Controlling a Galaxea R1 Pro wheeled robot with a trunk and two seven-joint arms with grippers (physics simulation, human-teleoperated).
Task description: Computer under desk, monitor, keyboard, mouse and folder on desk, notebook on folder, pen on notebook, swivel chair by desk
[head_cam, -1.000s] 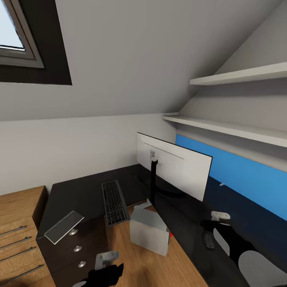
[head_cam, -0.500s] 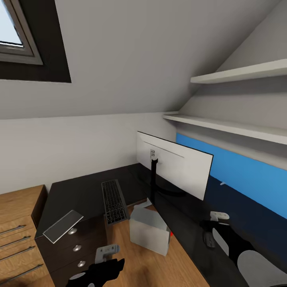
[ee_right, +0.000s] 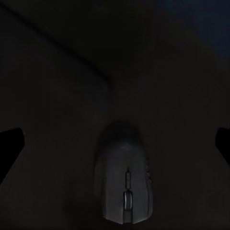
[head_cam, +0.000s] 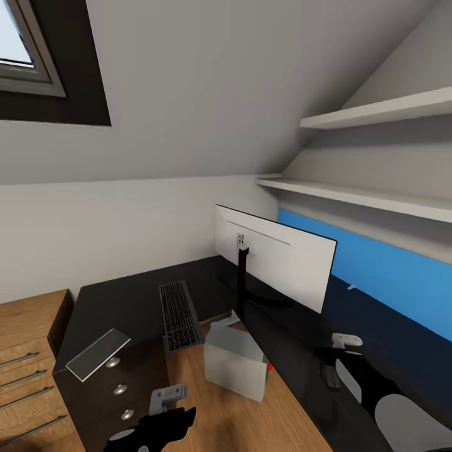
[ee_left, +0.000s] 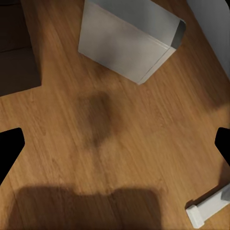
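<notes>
Attic room with sloped grey-white walls, a skylight [head_cam: 25, 56] and two white wall shelves [head_cam: 376, 116]. The black L-shaped desk [head_cam: 125, 301] carries the monitor [head_cam: 276, 257], white back toward the camera, on its round black foot. The keyboard [head_cam: 180, 316] lies on the desk just beside the monitor foot, its near end overhanging the desk edge. A thin grey slab [head_cam: 98, 354] rests tilted at the desk's left corner above the drawers [head_cam: 119, 389]. The computer [head_cam: 235, 361] stands on the wood floor [ee_left: 120, 158] in the desk's inner corner. The mouse [ee_right: 125, 184] lies on the desk under the right gripper [head_cam: 329, 370], whose fingers [ee_right: 9, 148] are spread wide and hold nothing. The left gripper [head_cam: 166, 424] hangs above the floor, fingers [ee_left: 9, 153] wide apart and empty.
</notes>
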